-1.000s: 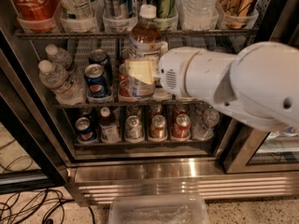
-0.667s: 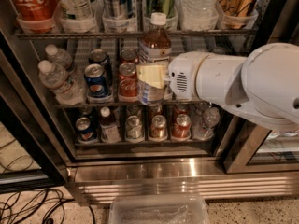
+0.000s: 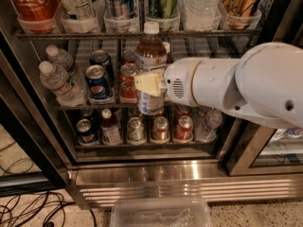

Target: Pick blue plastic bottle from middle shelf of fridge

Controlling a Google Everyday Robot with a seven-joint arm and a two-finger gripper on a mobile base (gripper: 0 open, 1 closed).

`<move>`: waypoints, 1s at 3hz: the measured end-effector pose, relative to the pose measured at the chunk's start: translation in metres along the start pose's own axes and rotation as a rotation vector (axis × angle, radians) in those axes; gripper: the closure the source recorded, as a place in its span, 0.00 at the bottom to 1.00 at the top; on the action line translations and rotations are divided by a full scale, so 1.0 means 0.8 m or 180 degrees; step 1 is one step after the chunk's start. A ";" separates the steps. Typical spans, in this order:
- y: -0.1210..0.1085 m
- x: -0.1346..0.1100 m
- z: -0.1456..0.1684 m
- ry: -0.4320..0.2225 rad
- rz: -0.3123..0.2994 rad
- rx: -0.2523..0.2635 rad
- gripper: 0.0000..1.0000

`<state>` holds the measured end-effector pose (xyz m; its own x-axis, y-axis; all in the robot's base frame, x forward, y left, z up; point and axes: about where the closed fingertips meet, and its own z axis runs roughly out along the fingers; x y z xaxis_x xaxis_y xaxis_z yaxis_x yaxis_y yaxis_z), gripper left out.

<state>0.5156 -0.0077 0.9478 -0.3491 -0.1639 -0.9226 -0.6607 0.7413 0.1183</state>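
Observation:
The blue plastic bottle (image 3: 150, 56) is tall, with dark brown drink, a white cap and a whitish-blue label. It stands upright in front of the middle shelf (image 3: 66, 107) of the fridge (image 3: 189, 171). My gripper (image 3: 149, 84) reaches in from the right on a thick white arm. Its pale yellow fingers (image 3: 147, 83) are shut on the bottle's label. The bottle's base hangs just below the shelf's front lip.
Clear water bottles (image 3: 59, 82), a blue Pepsi can (image 3: 98, 82) and a red can (image 3: 127, 82) stand left of the bottle. Cans fill the lower shelf (image 3: 161, 129). Mostly cans line the top shelf (image 3: 33, 4). A clear plastic bin (image 3: 161, 214) and cables (image 3: 28, 212) lie on the floor.
The bottle in my gripper has shifted first right, then a little left and lower in the view. The arm looks about the same size.

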 end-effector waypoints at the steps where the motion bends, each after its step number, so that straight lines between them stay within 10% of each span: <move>1: 0.030 0.046 0.000 0.0368 0.0030 -0.0172 1.00; 3: 0.105 0.139 -0.028 0.0824 0.0168 -0.0485 1.00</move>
